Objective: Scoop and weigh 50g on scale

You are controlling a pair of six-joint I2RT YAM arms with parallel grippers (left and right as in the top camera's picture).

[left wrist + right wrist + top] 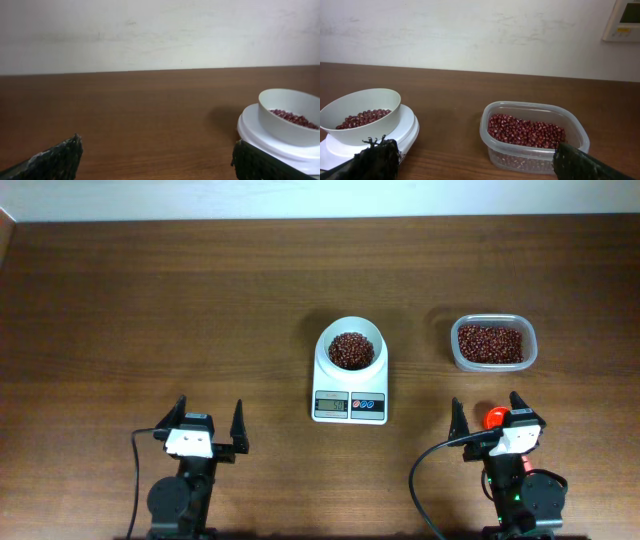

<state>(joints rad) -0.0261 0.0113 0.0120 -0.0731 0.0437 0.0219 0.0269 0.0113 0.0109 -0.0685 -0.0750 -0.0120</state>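
Note:
The white scale (322, 383) stands mid-table with its display facing the arms. Its round white bowl (335, 332) holds a heap of dark red-brown beans (351, 350). More beans (490, 343) fill a clear plastic tub (530, 352) to the right. My left gripper (210, 420) is open near the front edge, left of the scale, holding nothing. My right gripper (485, 412) is open in front of the tub, also holding nothing. The left wrist view has the bowl (290, 125) at far right. In the right wrist view, the bowl (365, 107) and tub (532, 152) flank the open gripper (472, 150).
A small red-orange object (492, 418) lies on the table just under my right gripper, partly hidden by it. Black cables trail from both grippers at the front edge. A pale wall runs along the far side of the table.

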